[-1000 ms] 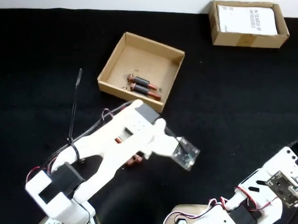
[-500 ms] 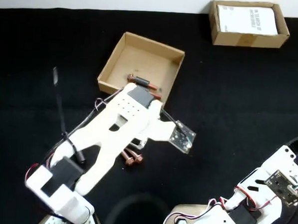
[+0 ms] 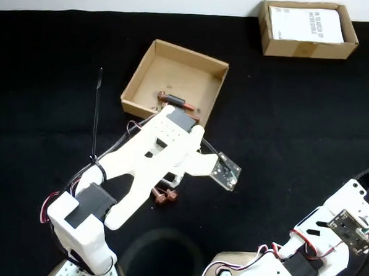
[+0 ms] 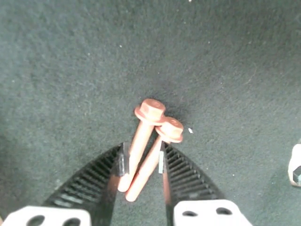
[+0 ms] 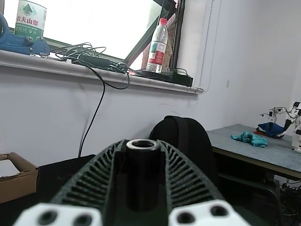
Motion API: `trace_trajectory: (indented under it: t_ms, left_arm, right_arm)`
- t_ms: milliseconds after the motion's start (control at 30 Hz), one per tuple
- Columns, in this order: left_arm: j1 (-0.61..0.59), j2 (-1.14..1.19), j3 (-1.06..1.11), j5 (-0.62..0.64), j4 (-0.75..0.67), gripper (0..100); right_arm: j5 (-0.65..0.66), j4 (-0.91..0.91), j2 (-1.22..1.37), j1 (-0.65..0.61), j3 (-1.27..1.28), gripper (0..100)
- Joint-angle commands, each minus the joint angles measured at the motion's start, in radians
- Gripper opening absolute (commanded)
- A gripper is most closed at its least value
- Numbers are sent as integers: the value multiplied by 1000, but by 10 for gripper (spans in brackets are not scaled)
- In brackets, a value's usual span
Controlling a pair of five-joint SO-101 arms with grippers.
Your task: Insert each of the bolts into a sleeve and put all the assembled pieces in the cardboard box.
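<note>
Two assembled pieces lie in cardboard box [image 3: 192, 54]

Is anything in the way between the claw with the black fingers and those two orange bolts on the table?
No, nothing visible is in the way. The left gripper is open over the black table, and the two bolts lie side by side with their shafts between its fingers.

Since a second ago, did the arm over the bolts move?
Yes. The left arm slid toward the cardboard box, now covering part of its near wall, and the bolts show more.
</note>
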Motion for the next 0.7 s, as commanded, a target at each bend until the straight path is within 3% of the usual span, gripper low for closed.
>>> trace_trajectory:
  t_ms: [0, 267, 433, 667]
  left_arm:
    - [-4, 8, -33, 3, -9, 122]
    - [-12, 182, -44, 6, -80, 120]
    - [-10, 220, -64, 8, -94, 8]
    - [-4, 208, -77, 11, -87, 8]
  right_arm:
    - [9, -24, -8, -4, 116, 7]
    - [9, -24, -8, -4, 116, 7]
    - [9, -24, -8, -4, 116, 7]
    - [9, -19, -4, -12, 120, 7]
